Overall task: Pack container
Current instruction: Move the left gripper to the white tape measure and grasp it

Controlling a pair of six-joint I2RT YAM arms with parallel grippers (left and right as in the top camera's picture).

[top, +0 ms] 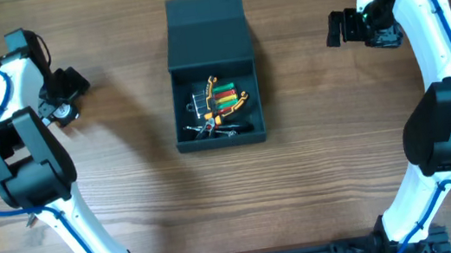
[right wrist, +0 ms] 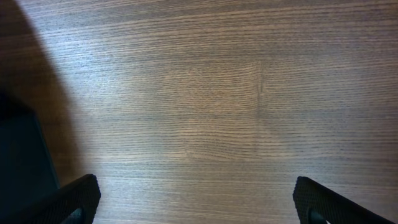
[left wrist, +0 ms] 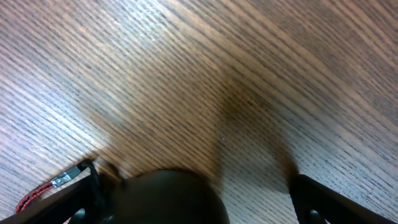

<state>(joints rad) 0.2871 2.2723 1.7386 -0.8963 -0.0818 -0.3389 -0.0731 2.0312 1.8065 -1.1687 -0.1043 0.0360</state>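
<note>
Teal-grey container (top: 223, 142) open, tools (top: 219, 105) inside.
Left gripper (top: 71, 94), right gripper (top: 337, 29) spread, empty; lid (top: 207, 33) between them; close the left gripper on the black object first.

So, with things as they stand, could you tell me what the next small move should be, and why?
Probably close the left gripper on the black object between its fingers. The container stands open with colourful tools already inside. Both grippers are open and empty, off to the sides.
</note>
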